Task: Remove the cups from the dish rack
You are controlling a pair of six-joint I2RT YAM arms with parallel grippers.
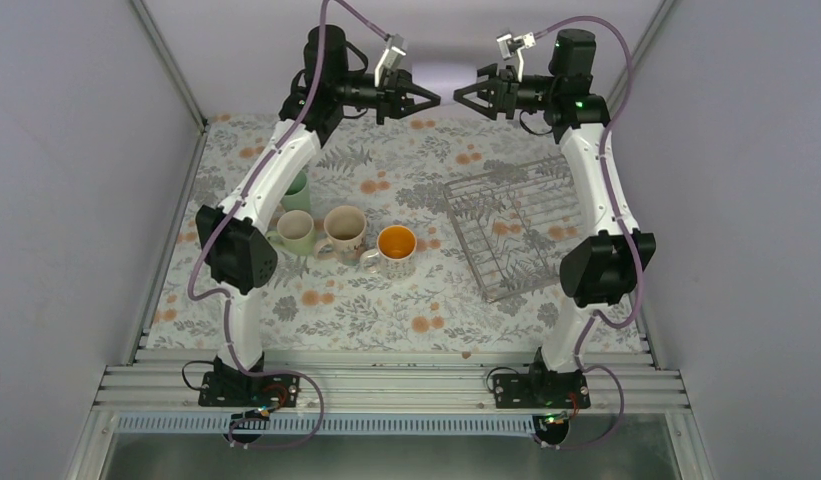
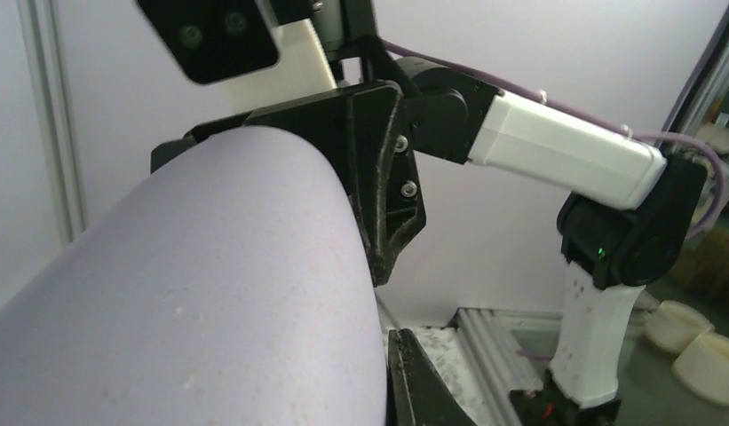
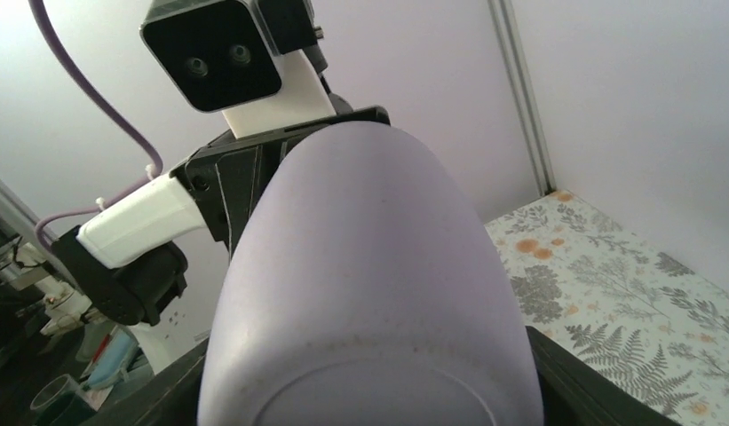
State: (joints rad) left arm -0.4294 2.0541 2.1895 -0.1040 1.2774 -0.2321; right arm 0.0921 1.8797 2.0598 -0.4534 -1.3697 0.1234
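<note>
Lavender tumbler [image 3: 369,284] aloft at far centre, clamped across its body in right gripper [image 1: 464,98]; left gripper [image 1: 431,100] closed tight at its other end, hold there impossible to tell. Dish rack [image 1: 506,215] at right.

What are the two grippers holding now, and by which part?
Both hold the lavender tumbler in the air. The right gripper clasps its sides at one end; the left gripper is shut at the opposite end, exact contact hidden.
</note>
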